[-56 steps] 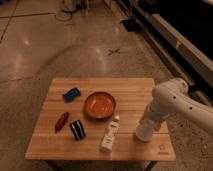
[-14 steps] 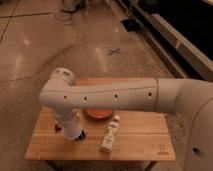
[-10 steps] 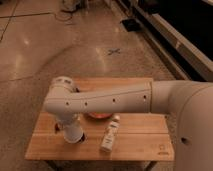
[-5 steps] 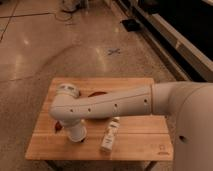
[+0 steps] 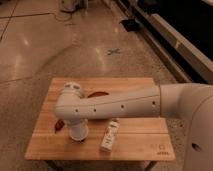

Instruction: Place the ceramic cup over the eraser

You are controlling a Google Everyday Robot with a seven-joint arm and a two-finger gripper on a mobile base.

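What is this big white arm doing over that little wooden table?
A robot's white arm reaches across the small wooden table. Its gripper, mostly hidden under the wrist, hovers open above the table's front left. A reddish-brown oblong object peeks out left of the gripper, a slim white labelled bottle lies right of it, and an orange bowl shows behind the arm.

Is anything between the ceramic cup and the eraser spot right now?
Nothing visible does. The open gripper hovers above the table at its front left. The eraser is out of sight; the white bottle lies to the right, apart.
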